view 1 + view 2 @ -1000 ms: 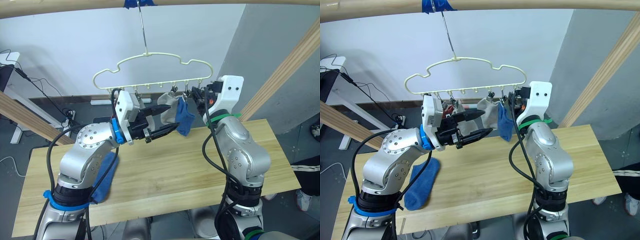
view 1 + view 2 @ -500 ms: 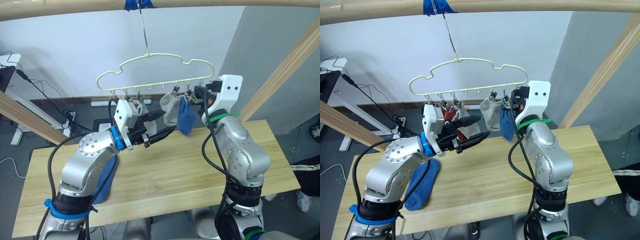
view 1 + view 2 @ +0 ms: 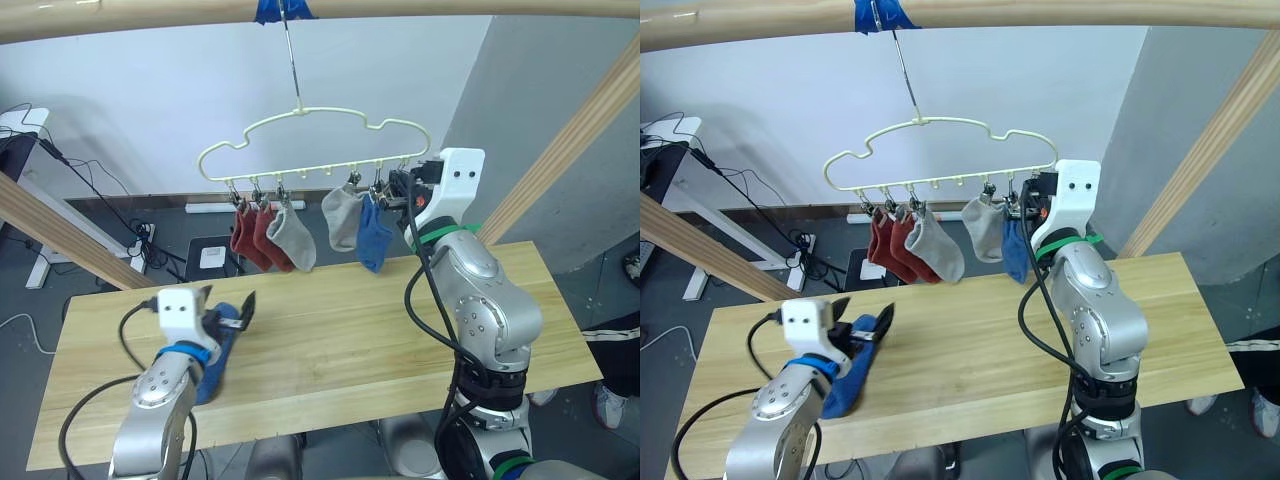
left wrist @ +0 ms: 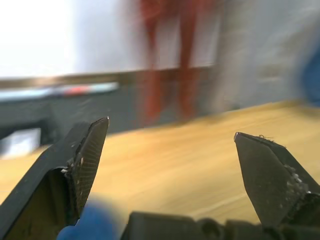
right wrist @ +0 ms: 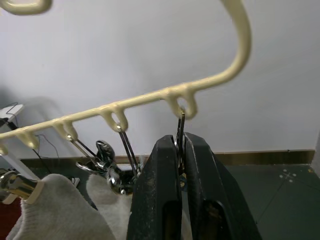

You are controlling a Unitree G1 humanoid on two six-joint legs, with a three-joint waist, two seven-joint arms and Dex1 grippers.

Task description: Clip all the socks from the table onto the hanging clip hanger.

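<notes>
On the clip hanger (image 3: 312, 140), slung by its thin hook from the wooden beam (image 3: 320, 10), five socks hung in a row: two rust red socks (image 3: 251, 238) and a grey sock (image 3: 294, 240) on the robot's left, then another grey sock (image 3: 341, 217) and a blue sock (image 3: 374, 231) toward the right end. One blue sock (image 3: 213, 355) lay on the table (image 3: 400, 330) at its left side, just under the left gripper (image 3: 221, 313), whose fingers stood wide apart and held nothing. The right gripper (image 5: 180, 165) was up at the hanger's right end, its fingers pressed together on the wire of the last clip (image 5: 179, 131), which carried no sock. Judging by this, the step in hand was fetching the last sock. It would go best if the left gripper came straight down on the cuff end, pinched only one layer's edge, and lifted slowly so the soft fabric did not slip free.
</notes>
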